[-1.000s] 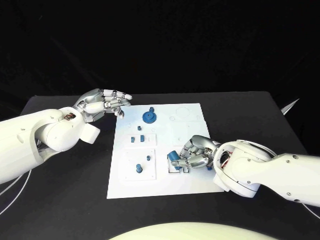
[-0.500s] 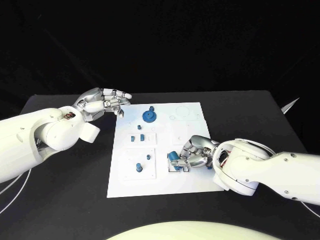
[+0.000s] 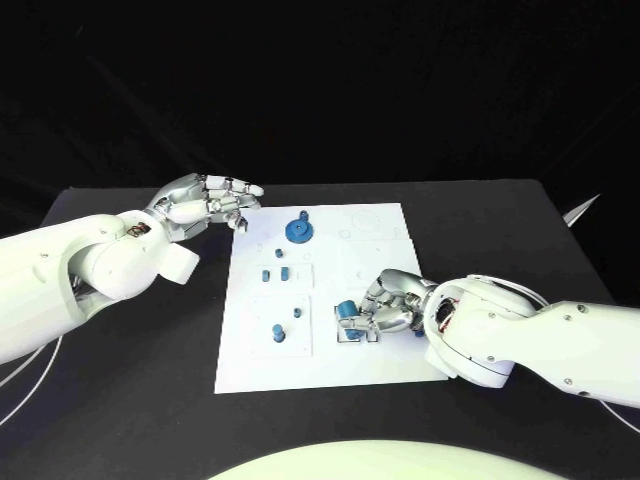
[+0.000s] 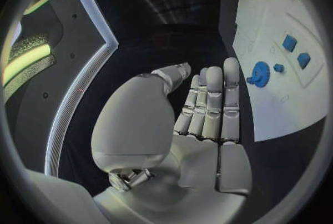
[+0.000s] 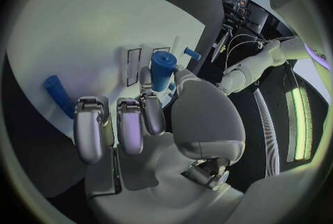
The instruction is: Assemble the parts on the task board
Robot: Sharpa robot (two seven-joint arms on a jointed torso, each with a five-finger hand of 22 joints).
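Observation:
The white task board (image 3: 385,365) lies in the middle of the black table. My right hand (image 3: 388,304) rests over the board's near right part and pinches an upright blue cylinder (image 3: 348,311) between thumb and finger. The right wrist view shows this cylinder (image 5: 163,66) standing by a rectangular slot, with a blue peg (image 5: 57,94) lying loose on the board. A blue gear (image 3: 301,232) sits at the board's far end. My left hand (image 3: 209,204) hovers off the far left corner, holding nothing, its fingers (image 4: 211,101) stretched out.
Small blue pieces (image 3: 274,274) sit in the board's left middle recess, and two more (image 3: 278,334) lie in the near left one. In the left wrist view the gear (image 4: 260,74) lies to the right of my fingertips. Bare black table surrounds the board.

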